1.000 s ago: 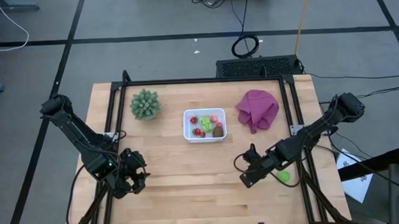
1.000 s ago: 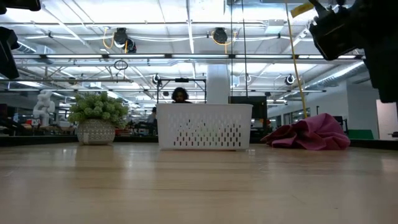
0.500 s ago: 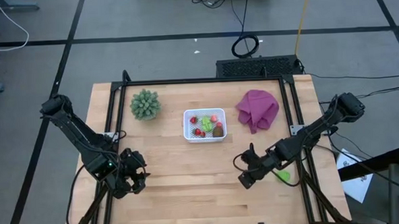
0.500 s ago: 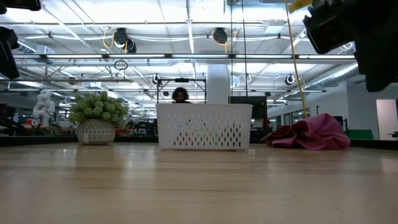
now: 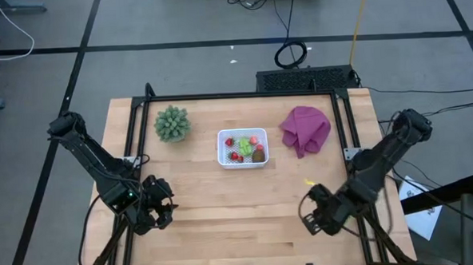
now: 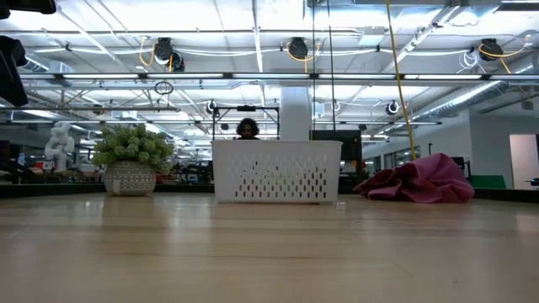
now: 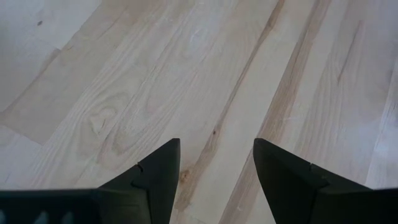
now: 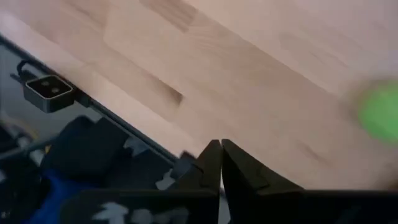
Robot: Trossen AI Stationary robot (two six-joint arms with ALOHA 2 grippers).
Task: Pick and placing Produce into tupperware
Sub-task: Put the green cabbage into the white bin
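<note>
Your left claw [image 5: 161, 206] sits low over the front left part of the table [image 5: 225, 229]. Its fingers [image 7: 155, 177] stand a moderate gap apart, with only bare wood between them and nothing held. Your right claw [image 5: 312, 219] is at the front right, near the table's right edge, pinched fully together [image 8: 221, 158] and empty.

The white basket [image 5: 243, 148] sits in the middle toward the back, well apart from both claws. Inside it you can see red bits [image 5: 230, 142], a green piece [image 5: 244, 145] and a brown oval [image 5: 258, 155] in the corner nearest the right arm. From table height the basket [image 6: 276, 171] stands upright and flat on the wood, and its contents do not show over the rim.

In the right wrist view a blurred green blob [image 8: 380, 112] lies on the wood, off to one side of the closed fingers and not touching them. You cannot tell what it is, and it does not show from above.

The spiky plant [image 5: 172, 123] is to the left of the basket, and the purple cloth [image 5: 305, 129] is bunched to its right. Neither touches it. A person's head [image 6: 247, 128] shows behind the basket, far back in the room.
</note>
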